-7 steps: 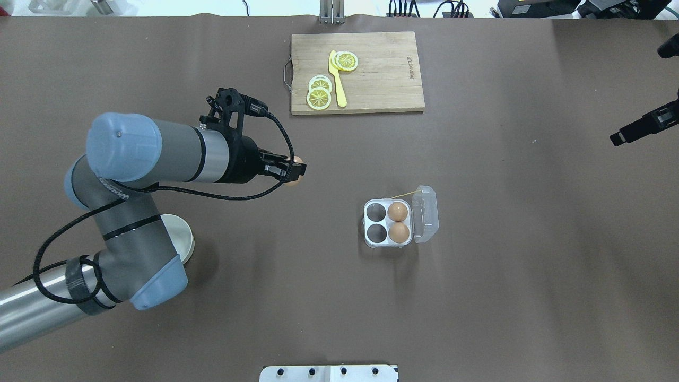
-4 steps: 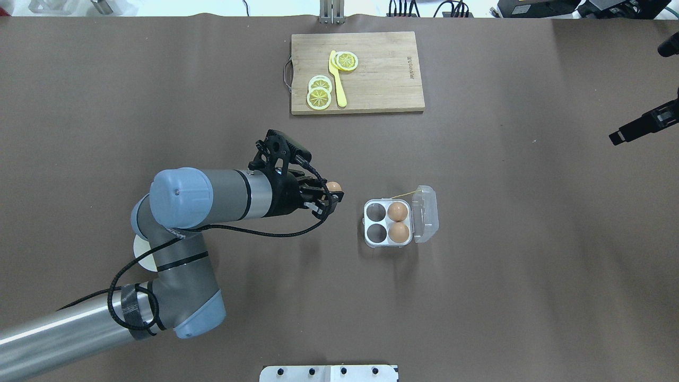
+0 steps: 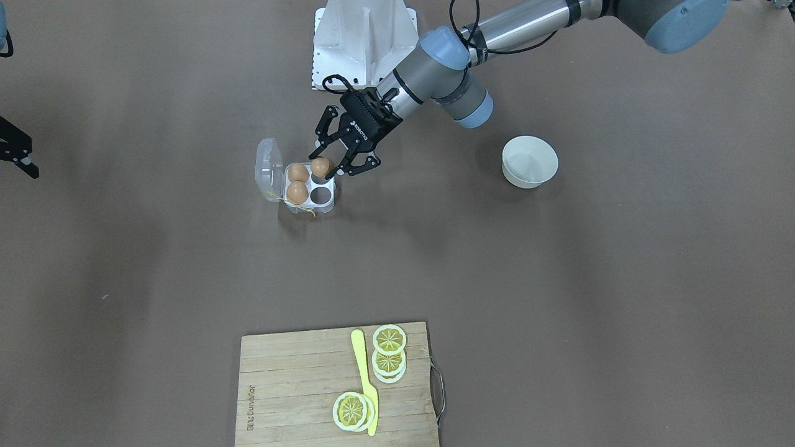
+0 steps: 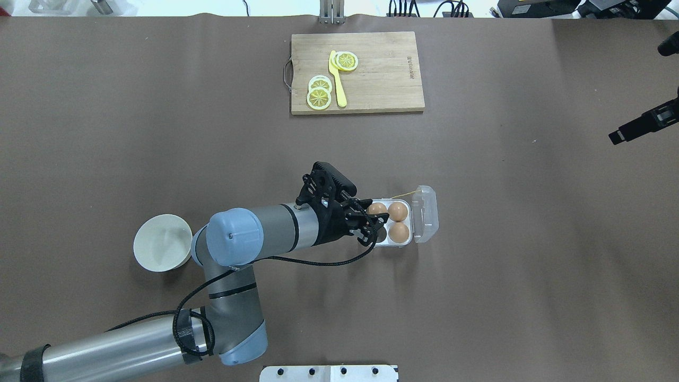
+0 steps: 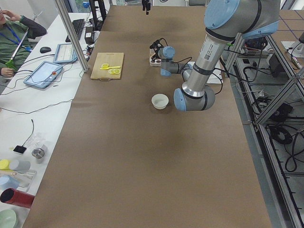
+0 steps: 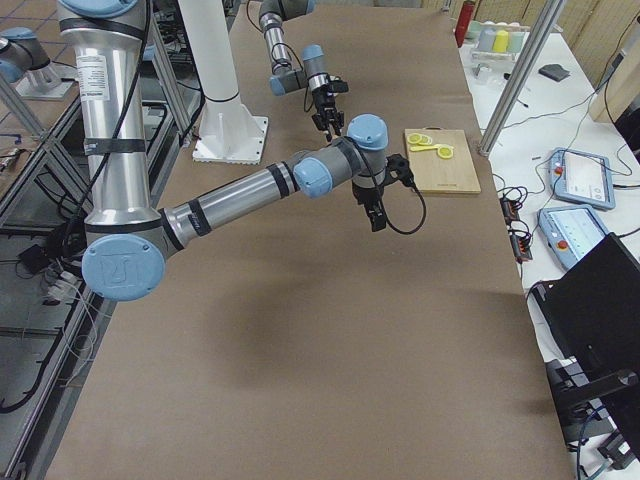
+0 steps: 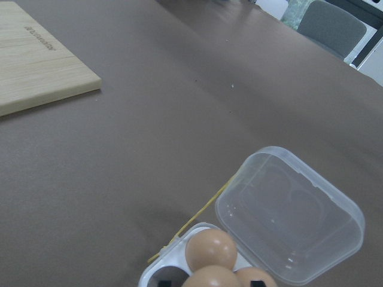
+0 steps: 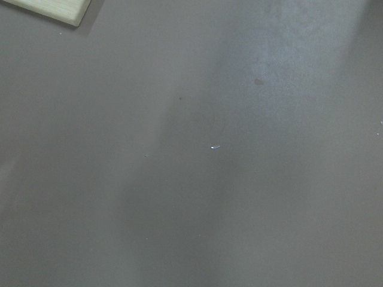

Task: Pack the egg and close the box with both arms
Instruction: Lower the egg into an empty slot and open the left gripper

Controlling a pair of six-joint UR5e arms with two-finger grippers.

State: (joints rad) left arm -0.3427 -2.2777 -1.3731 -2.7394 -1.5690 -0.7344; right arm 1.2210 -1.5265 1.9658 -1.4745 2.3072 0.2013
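Left gripper (image 3: 326, 167) has swung in from out at the box's 9 o'clock and is now right over the box (image 4: 395, 244). The left arm (image 4: 265, 236) came along with it, so the white bowl (image 4: 162, 249) is fully uncovered. Clock directions are from the overhead view, with 12 pointing away from the robot. Closest to the robot is that bowl, upright on the brown table (image 4: 504, 276), well off at 9 o'clock from the box. Then the box itself: the gripper's fingers are clamped around the egg (image 4: 377, 208), which is at the mouth of the 11 o'clock cell. Can't tell if it's seated or just hovering there. Two more eggs (image 4: 398, 211) fill the 1 and 5 o'clock cells, and the 7 o'clock cell (image 3: 320, 195) is empty. The clear lid (image 4: 427, 213) lies open at 3 o'clock, with a thin yellow string (image 4: 406, 194) along the 12 o'clock edge. Further out, the right gripper (image 4: 617, 138) hangs over the open table at roughly 2 o'clock, well apart from everything. Honestly can't make out whether its fingers are spread or together. Farthest back at 12 o'clock is the wooden cutting board (image 4: 382, 79), with lemon slices (image 4: 319, 98) and a yellow knife (image 4: 337, 85) lying on it.
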